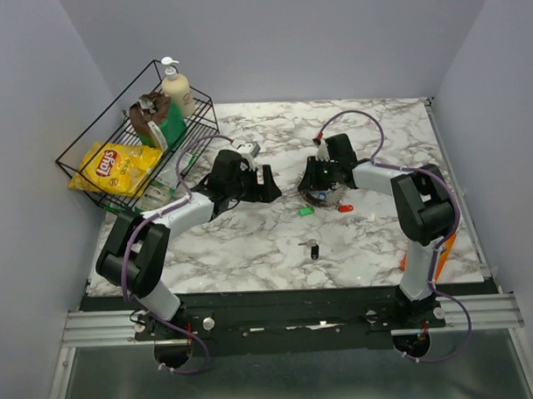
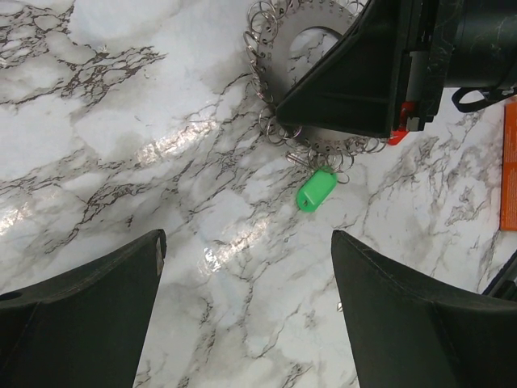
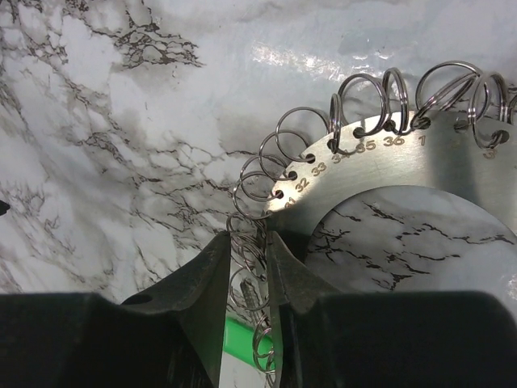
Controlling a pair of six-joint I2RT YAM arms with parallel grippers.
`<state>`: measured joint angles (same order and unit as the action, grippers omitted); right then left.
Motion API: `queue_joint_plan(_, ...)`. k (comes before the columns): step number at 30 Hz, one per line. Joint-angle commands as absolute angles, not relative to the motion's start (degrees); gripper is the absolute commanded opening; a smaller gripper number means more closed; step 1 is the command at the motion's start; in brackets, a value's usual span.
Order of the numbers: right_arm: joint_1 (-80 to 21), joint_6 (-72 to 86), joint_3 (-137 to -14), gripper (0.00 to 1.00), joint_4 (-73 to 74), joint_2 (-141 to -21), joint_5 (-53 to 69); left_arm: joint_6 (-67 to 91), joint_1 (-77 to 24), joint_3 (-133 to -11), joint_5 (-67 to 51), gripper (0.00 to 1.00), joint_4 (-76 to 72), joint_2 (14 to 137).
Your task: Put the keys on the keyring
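Observation:
The keyring [image 3: 380, 162] is a flat numbered metal hoop edged with small split rings; it lies on the marble and also shows in the top view [image 1: 320, 196] and the left wrist view [image 2: 307, 48]. My right gripper [image 3: 246, 242] is shut on its rim, with rings pinched between the fingers. A green key [image 2: 316, 190] lies at the hoop's near edge [image 1: 305, 210], and its head shows under the right jaws [image 3: 242, 339]. A red key [image 1: 345, 207] lies to the right of it. A black key [image 1: 314, 248] lies nearer the front. My left gripper [image 2: 246, 242] is open and empty, left of the hoop [image 1: 264, 184]. A blue key shows under my right gripper in the top view.
A wire basket [image 1: 90, 171] with a chips bag, a brown packet and a lotion bottle stands at the back left. A flat orange piece [image 1: 444, 255] lies by the right arm's base, and it also shows in the left wrist view [image 2: 509, 162].

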<state>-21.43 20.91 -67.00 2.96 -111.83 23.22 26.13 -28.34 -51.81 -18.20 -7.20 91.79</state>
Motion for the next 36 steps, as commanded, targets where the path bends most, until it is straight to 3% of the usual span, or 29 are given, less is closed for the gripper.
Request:
queue_joint_plan(1,-21.9,19.7,-65.6,0.30,6.7,-110.0,24.0,25.2,-28.4,-51.9,-16.7,0.92,-6.8,90.3)
queue_joint_plan(21,-21.9,17.1,-65.6,0.28,11.8,-106.8,27.4,24.3,-28.4,-50.9,-15.8,0.92,-6.2,89.2)
queue_joint_plan(36,-21.8,16.7,-66.1,0.36,12.7,-106.9,24.7,24.4,-28.5,-49.7,-17.7,0.93,-7.3,88.5)
